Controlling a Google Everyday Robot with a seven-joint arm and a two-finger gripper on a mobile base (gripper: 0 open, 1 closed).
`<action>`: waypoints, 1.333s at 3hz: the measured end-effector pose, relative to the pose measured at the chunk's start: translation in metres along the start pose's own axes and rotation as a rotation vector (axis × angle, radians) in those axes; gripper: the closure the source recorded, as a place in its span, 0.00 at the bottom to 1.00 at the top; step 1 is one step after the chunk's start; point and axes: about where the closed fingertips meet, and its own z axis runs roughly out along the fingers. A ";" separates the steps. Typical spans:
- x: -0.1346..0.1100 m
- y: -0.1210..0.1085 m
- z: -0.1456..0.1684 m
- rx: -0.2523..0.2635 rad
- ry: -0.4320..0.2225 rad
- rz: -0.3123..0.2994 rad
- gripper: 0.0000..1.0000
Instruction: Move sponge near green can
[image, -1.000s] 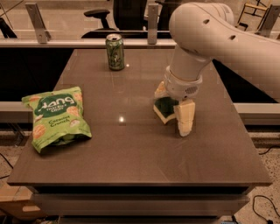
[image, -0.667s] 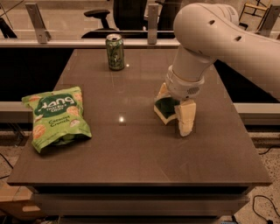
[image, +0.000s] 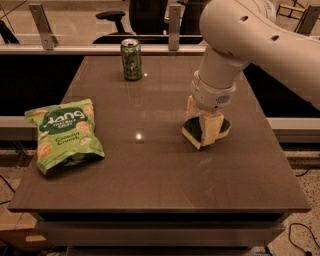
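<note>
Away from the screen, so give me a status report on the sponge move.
Gripper clamped on sponge, right of table centre. Green can upright at far edge, apart. Chip bag left, off the path.

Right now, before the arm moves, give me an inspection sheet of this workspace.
Surface: dark table, a light glare spot on it.
Job's things: sponge right of centre, in the gripper; green can upright near the far edge, apart from it.
Clutter: green snack bag lying flat at left.
Grippers: gripper low at the table, shut on the sponge.
Cables: cable on the floor at right.
Surroundings: office chair behind a rail.
</note>
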 end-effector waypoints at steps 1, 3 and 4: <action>0.000 0.000 -0.001 0.001 0.001 0.000 1.00; 0.017 -0.027 -0.048 0.080 0.118 -0.020 1.00; 0.022 -0.039 -0.065 0.099 0.152 -0.028 1.00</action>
